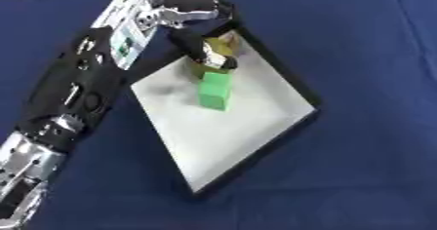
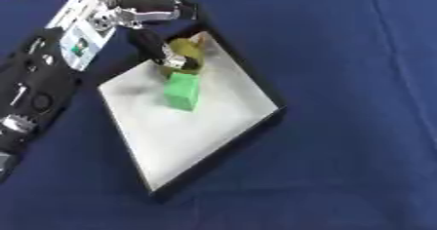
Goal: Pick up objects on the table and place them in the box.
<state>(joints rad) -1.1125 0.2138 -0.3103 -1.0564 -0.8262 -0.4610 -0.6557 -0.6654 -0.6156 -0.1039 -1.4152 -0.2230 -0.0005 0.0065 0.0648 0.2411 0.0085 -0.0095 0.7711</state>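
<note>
Covering the whole view, a dark blue cloth-draped tabletop carries a shallow, square, white-floored box with a black rim, turned so one corner points to six o'clock. Inside the box, toward its twelve o'clock half, a bright green rectangular block stands on the white floor. Just beyond the block, at its twelve o'clock end, sits an olive-yellow rounded object whose shape I cannot make out. Entering from seven o'clock, the robot's black and silver left arm runs up past the box's nine o'clock side and bends over the far corner. Its left hand reaches down with dark fingers spread open, one over the olive-yellow object, not touching the green block. The right hand shows in neither view.
</note>
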